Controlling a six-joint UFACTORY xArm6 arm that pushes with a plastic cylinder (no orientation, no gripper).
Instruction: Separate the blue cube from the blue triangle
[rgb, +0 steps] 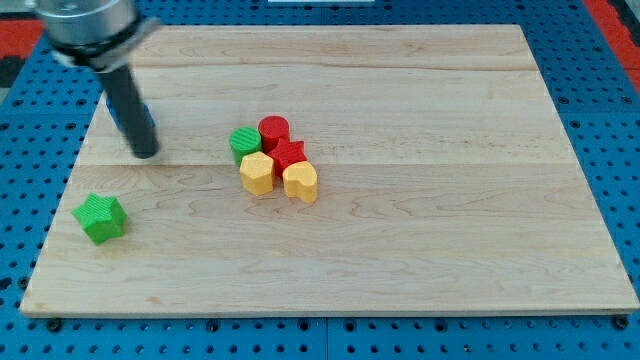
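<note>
My tip (146, 152) rests on the wooden board (420, 200) near the view's upper left. A blue block (120, 112) peeks out from behind the rod, right against it; its shape is hidden and I cannot tell whether it is one block or two. No other blue block shows.
A tight cluster sits in the board's middle: a green round block (243, 143), a red cylinder (274, 130), a red star (289, 156), a yellow hexagon (257, 173) and a yellow heart-like block (301, 181). A green star (100, 217) lies at the lower left.
</note>
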